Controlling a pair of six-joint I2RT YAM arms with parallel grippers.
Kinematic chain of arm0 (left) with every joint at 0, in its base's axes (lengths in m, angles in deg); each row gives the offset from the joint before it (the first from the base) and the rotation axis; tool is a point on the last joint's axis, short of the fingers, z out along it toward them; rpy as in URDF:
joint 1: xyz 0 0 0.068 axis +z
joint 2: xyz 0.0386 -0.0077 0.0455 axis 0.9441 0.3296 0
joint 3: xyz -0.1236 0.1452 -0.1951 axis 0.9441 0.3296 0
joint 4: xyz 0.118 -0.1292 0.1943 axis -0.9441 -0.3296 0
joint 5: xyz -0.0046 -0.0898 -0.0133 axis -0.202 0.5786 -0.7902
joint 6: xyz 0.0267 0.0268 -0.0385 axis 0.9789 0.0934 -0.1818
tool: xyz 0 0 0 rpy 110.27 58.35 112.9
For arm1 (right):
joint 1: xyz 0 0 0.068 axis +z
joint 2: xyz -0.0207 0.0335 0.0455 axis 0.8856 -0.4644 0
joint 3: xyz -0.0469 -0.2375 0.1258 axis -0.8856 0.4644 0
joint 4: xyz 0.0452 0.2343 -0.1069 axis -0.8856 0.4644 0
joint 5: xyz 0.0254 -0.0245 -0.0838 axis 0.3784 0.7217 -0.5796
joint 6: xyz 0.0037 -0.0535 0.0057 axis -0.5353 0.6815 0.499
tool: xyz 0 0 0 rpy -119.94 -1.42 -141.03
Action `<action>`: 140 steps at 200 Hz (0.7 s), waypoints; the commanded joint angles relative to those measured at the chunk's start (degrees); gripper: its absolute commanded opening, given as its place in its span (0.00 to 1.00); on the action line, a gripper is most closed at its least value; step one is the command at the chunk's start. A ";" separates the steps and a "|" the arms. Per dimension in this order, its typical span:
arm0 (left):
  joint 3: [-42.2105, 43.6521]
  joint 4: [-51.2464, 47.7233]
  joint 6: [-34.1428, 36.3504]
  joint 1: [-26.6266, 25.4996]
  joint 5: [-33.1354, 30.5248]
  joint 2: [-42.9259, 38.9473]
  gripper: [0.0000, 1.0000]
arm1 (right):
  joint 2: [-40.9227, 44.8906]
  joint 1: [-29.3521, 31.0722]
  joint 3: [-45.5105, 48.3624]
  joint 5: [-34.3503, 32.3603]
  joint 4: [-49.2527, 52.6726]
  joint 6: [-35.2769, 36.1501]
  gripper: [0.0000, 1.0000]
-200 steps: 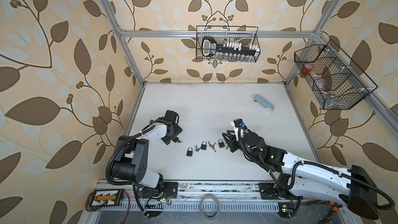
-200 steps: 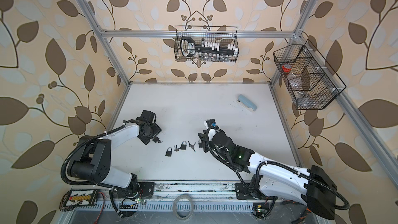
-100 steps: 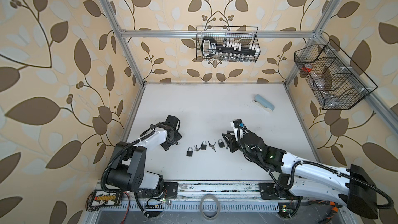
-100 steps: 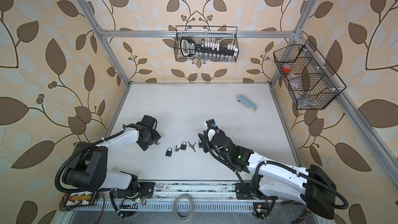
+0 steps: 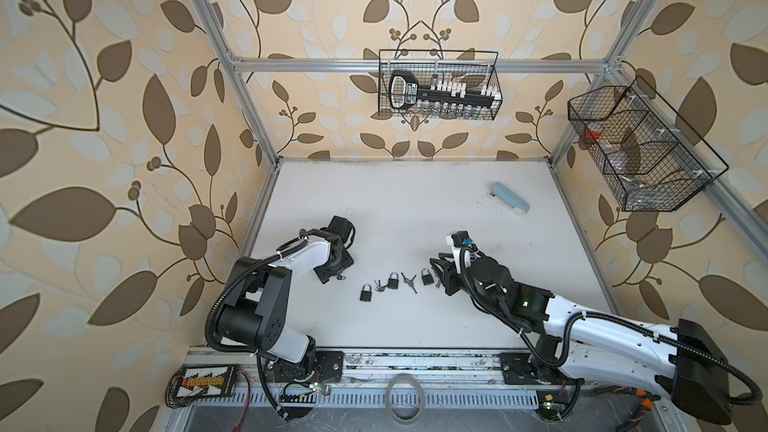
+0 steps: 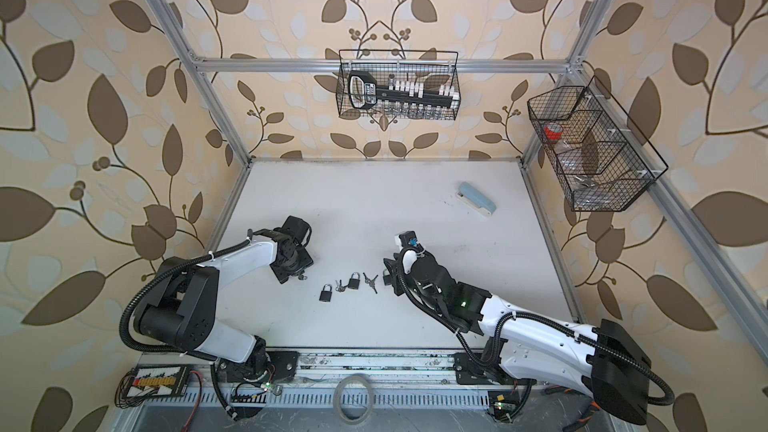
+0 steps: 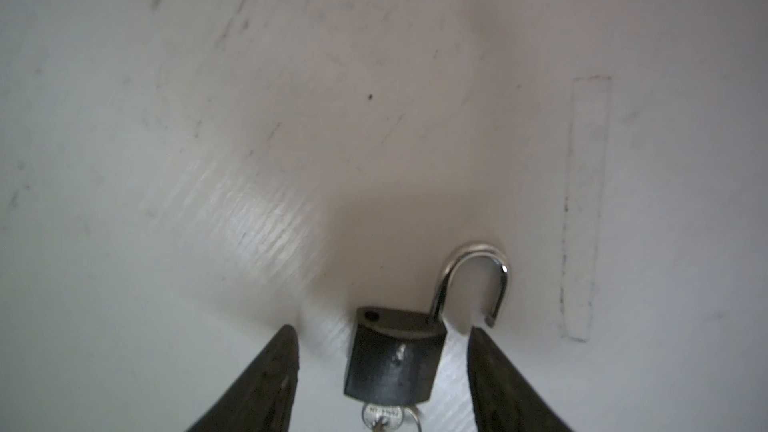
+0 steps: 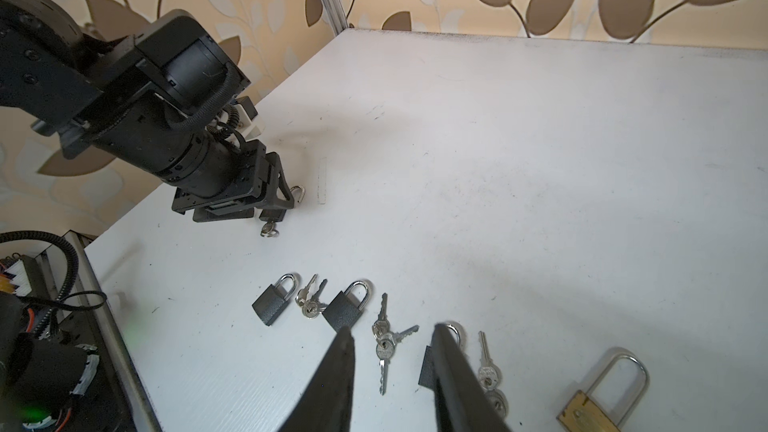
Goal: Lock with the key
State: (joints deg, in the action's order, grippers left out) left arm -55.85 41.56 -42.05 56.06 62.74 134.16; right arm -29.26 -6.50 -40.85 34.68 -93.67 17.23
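A small black padlock (image 7: 392, 361) lies on the white table with its silver shackle (image 7: 478, 280) swung open and a key (image 7: 380, 415) in its keyhole. My left gripper (image 7: 381, 329) is open and straddles the lock body, with a gap on each side. In both top views that lock (image 5: 340, 277) (image 6: 301, 276) sits at the left gripper's tip. My right gripper (image 8: 392, 328) is open and hovers empty above a bunch of keys (image 8: 384, 347) on the table.
Two closed black padlocks (image 8: 272, 299) (image 8: 345, 309), a third (image 8: 426, 367) half hidden behind a finger, more keys (image 8: 486, 371) and a brass padlock (image 8: 598, 401) lie in a row. A blue-grey object (image 5: 509, 198) lies far right. Wire baskets (image 5: 438, 85) (image 5: 640, 151) hang on the walls.
My left gripper has come toward the table's front and settled over the open padlock, and its jaws have narrowed. The right arm has stayed still.
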 commanded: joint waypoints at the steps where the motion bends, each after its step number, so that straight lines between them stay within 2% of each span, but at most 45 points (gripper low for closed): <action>1: -0.61 -2.71 3.50 -0.59 -3.01 0.24 0.62 | -0.12 -0.12 0.77 -0.30 -0.47 -0.33 0.33; 59: -1.05 0.56 6.74 -0.60 0.56 3.81 0.52 | -0.57 -0.13 0.68 -0.36 -0.74 -0.28 0.33; 140: -1.44 0.85 6.79 -0.68 1.10 4.30 0.34 | 0.76 -0.11 1.48 -1.51 -0.46 -0.13 0.33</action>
State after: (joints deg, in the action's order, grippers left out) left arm -57.94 44.47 -35.30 56.04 63.29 137.68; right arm -29.33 -6.47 -40.65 34.48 -93.72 17.23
